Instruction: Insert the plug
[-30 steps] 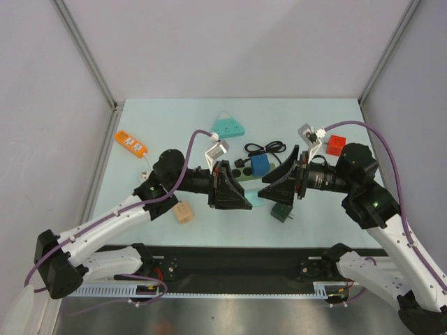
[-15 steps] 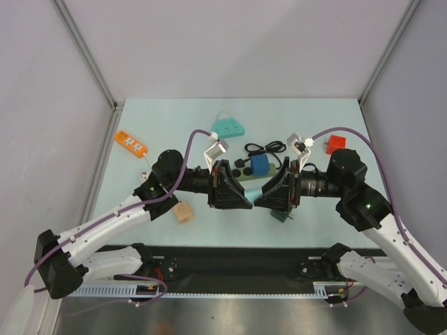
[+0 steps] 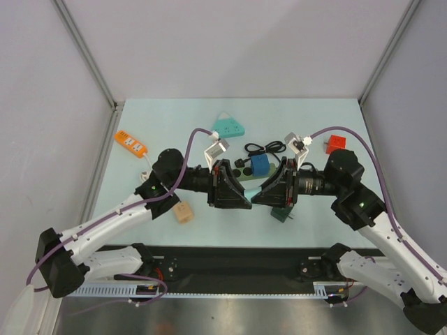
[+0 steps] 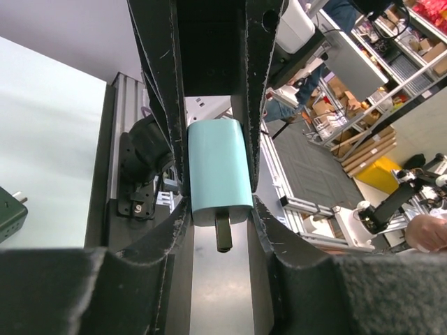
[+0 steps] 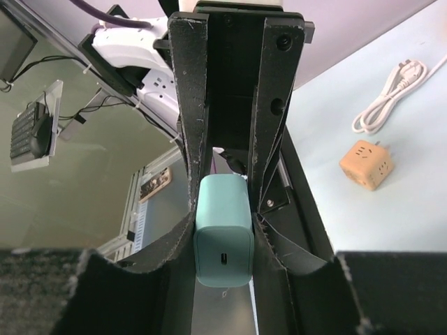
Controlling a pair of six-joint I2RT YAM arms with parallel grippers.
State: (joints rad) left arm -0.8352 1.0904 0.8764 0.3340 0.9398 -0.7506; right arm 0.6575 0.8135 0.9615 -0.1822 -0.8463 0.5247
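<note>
A light teal plug (image 4: 218, 169) hangs above the table between both grippers. Its metal prong (image 4: 223, 234) points toward the left wrist camera, and its small port (image 5: 223, 259) faces the right wrist camera. My left gripper (image 4: 221, 213) is shut on the prong end, and my right gripper (image 5: 223, 227) is shut on the port end. In the top view the two grippers meet tip to tip, left gripper (image 3: 244, 195) against right gripper (image 3: 258, 194). Only a sliver of the plug (image 3: 249, 183) shows there.
On the table lie a teal triangular socket (image 3: 228, 126), an orange power strip (image 3: 130, 142), a blue cube (image 3: 260, 165), a coiled black cable (image 3: 264, 148), a red cube (image 3: 336, 144), a tan cube (image 3: 184, 213) and a dark green cube (image 3: 282, 212).
My right gripper has moved left to meet the left one, and its jaws have closed onto the plug's free end. The left arm has stayed still, holding the plug.
</note>
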